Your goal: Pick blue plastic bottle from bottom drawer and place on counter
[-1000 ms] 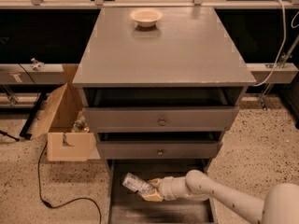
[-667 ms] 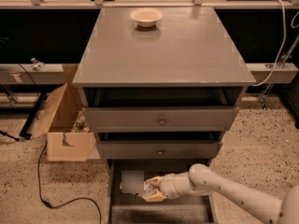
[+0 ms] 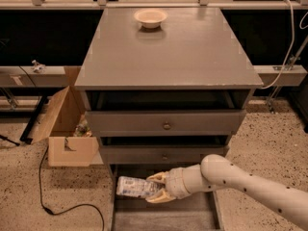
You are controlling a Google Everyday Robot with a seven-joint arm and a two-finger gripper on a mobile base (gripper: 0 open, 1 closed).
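Note:
The blue plastic bottle [image 3: 133,187] lies on its side, clear with a white-bluish label, held above the left part of the open bottom drawer [image 3: 192,214]. My gripper [image 3: 156,188] reaches in from the right on a white arm and is shut on the bottle's right end, one finger above it and one below. The counter [image 3: 187,52] is the broad grey cabinet top above, well higher than the gripper.
A cream bowl [image 3: 150,18] sits at the back of the counter. Two shallower drawers with round knobs [image 3: 166,126] stand slightly pulled out directly above the gripper. An open cardboard box [image 3: 65,129] and a black cable [image 3: 53,208] lie on the floor at left.
The arm has risen a good way, carrying the bottle with it; the bottle now sits higher, just under the middle drawer's front.

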